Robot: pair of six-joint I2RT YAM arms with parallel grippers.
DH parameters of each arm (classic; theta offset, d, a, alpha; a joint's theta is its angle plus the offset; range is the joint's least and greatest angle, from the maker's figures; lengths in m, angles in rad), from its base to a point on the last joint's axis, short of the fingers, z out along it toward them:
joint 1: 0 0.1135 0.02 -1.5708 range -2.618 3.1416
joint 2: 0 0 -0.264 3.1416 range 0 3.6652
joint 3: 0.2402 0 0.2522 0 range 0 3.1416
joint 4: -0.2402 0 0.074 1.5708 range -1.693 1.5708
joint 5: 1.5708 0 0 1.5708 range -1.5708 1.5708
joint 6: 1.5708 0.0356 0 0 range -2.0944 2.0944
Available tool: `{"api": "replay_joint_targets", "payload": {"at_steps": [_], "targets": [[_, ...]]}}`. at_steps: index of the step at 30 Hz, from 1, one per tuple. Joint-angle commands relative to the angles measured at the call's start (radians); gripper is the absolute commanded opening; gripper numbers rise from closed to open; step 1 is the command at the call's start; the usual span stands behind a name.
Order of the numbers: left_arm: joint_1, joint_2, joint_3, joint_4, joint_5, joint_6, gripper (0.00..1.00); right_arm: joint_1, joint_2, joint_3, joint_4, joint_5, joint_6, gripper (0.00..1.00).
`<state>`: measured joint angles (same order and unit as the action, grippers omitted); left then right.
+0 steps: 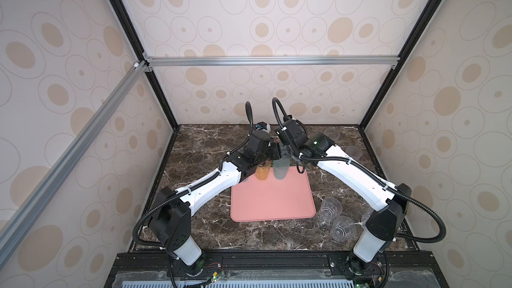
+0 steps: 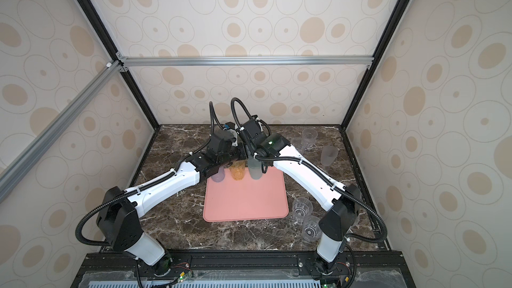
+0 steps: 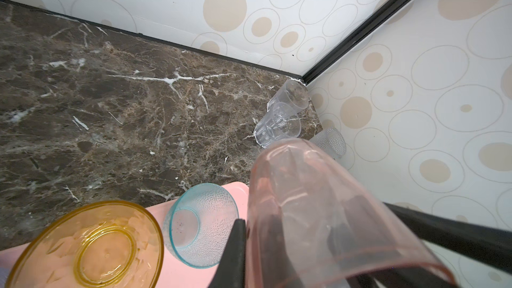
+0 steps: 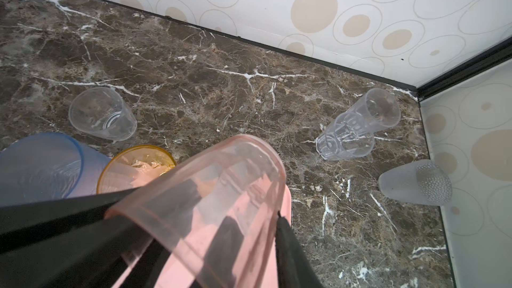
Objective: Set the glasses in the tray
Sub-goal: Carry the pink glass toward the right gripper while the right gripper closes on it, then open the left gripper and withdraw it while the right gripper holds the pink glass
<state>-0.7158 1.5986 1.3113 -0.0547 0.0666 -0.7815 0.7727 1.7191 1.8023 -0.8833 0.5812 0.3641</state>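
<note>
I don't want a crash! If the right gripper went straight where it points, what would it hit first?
Probably the marble table beyond the tray; the pink glass in the right gripper would touch first. Depth is unclear.

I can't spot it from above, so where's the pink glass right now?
Both wrist views show the pink glass tilted in the air, held between the left hand and right hand above the tray's far edge, near the teal glass.

Left arm (image 1: 210, 187) and right arm (image 1: 357, 174): white shells, black joint housings (image 1: 171, 217), black corrugated cables (image 1: 327, 158) under white ties; green lamp (image 2: 270, 142) on the right; left gripper (image 3: 310, 225) with black tapered fingers (image 3: 235, 256).
</note>
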Motion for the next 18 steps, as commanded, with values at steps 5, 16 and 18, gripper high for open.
{"api": "replay_joint_targets", "payload": {"at_steps": [5,16,18], "targets": [[-0.040,-0.071,-0.014,0.098,0.097,-0.058,0.24,-0.026,-0.013,-0.013,-0.025,0.022,0.021,0.11],[-0.042,-0.149,-0.076,0.133,0.118,-0.021,0.47,-0.081,-0.028,-0.047,-0.027,-0.052,0.047,0.07],[-0.043,-0.159,-0.085,0.129,0.119,-0.006,0.50,-0.092,-0.032,-0.054,-0.028,-0.063,0.050,0.06]]}}
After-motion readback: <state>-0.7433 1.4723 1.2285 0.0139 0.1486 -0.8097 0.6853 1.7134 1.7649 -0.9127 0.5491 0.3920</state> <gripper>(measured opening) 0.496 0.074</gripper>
